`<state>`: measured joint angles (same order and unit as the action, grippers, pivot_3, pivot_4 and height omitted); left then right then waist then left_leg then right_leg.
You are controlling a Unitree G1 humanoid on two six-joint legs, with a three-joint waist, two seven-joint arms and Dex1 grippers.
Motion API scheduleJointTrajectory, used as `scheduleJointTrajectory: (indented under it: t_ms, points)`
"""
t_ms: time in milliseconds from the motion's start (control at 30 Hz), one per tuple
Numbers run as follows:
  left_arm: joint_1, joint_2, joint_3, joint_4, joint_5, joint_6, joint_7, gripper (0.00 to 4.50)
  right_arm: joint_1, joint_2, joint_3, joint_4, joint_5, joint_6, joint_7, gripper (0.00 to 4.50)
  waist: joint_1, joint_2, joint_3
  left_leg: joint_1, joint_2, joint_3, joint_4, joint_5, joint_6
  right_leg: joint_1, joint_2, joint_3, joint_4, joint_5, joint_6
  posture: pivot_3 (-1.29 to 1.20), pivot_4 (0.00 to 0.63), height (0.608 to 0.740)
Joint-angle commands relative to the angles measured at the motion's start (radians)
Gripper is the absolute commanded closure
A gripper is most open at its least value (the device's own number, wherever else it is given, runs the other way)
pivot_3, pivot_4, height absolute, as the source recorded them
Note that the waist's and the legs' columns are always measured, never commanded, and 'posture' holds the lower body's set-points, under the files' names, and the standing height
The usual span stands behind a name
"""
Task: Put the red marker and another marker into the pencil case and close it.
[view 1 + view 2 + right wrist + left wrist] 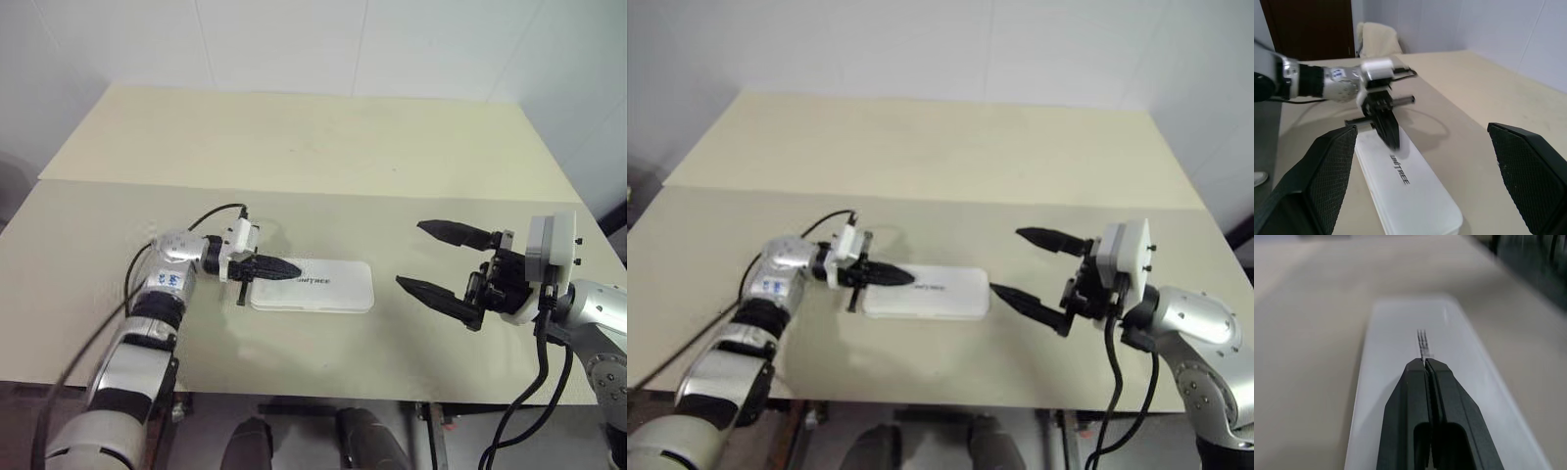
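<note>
Case lid down, left tool pressing on top

I see the pencil case (313, 287) lying flat mid-worktop (323, 147), my left tool (277, 266) pinched together over its lid end, right tool (439, 258) spread wide just beside it, empty. I judge it light, stiff, slippery plastic; best gripped across its long edges.

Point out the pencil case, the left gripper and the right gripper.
pencil case (328, 289): left eye view, closed lid's middle.
left gripper (294, 267): left eye view, shut fingertips above the lid.
right gripper (409, 256): left eye view, gap between open fingertips.
</note>
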<state>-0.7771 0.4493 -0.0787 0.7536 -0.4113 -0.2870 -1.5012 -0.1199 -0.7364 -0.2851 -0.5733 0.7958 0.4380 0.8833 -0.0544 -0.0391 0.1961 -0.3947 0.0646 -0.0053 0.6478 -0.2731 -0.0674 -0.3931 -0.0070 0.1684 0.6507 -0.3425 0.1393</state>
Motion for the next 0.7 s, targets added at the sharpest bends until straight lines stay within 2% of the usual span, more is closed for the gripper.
scheduleJointTrajectory:
  t_ms: [33, 133, 267, 433, 567, 700]
  points:
    - [0.047, -0.007, 0.102, -0.166, -0.123, 0.054, -0.02, 4.46, -0.037, -0.024, -0.01, 0.037, -0.012, -0.028, 0.038, 0.0, 0.001, 0.0, 0.0, -0.002, 0.0, -0.001, 0.001, 0.0, 0.0, -0.003, 0.0, -0.001, 0.002, -0.001, -0.001, 0.0, 0.15, 0.74]
    - [0.115, 0.0, 0.152, -0.309, -0.185, 0.127, 0.007, 4.46, -0.081, -0.03, 0.004, 0.091, -0.035, -0.04, 0.069, 0.0, 0.0, 0.0, 0.0, -0.002, 0.001, 0.0, 0.0, 0.0, 0.0, -0.004, 0.0, -0.002, 0.002, -0.002, -0.003, 0.0, 0.15, 0.74]
    - [0.249, 0.065, 0.192, -0.51, -0.184, 0.148, 0.032, 4.46, -0.119, -0.038, 0.018, 0.144, -0.063, -0.055, 0.109, 0.0, -0.002, 0.0, 0.0, -0.002, 0.001, 0.0, 0.001, 0.0, 0.0, -0.003, 0.0, -0.002, 0.002, -0.002, -0.003, 0.0, 0.15, 0.74]
    - [0.375, 0.149, 0.274, -0.611, -0.207, 0.152, 0.038, 4.46, -0.107, -0.057, 0.011, 0.159, -0.07, -0.052, 0.141, 0.0, -0.003, 0.001, 0.001, 0.001, 0.001, 0.001, 0.0, 0.0, 0.0, -0.001, -0.001, -0.001, 0.002, -0.003, -0.004, 0.0, 0.15, 0.74]
    - [0.419, 0.192, 0.329, -0.626, -0.224, 0.141, 0.015, 3.52, -0.112, -0.077, 0.011, 0.196, -0.081, -0.058, 0.173, 0.0, -0.001, 0.001, 0.001, 0.002, 0.0, 0.001, 0.001, 0.0, 0.0, 0.0, -0.001, -0.001, 0.002, -0.003, -0.004, 0.0, 0.15, 0.74]
    - [0.433, 0.213, 0.354, -0.621, -0.241, 0.14, -0.016, 2.14, -0.137, -0.079, 0.021, 0.217, -0.086, -0.058, 0.185, 0.0, -0.002, 0.001, 0.001, 0.002, 0.0, 0.002, 0.0, 0.0, 0.0, 0.0, -0.001, -0.001, 0.001, -0.003, -0.004, 0.0, 0.15, 0.74]
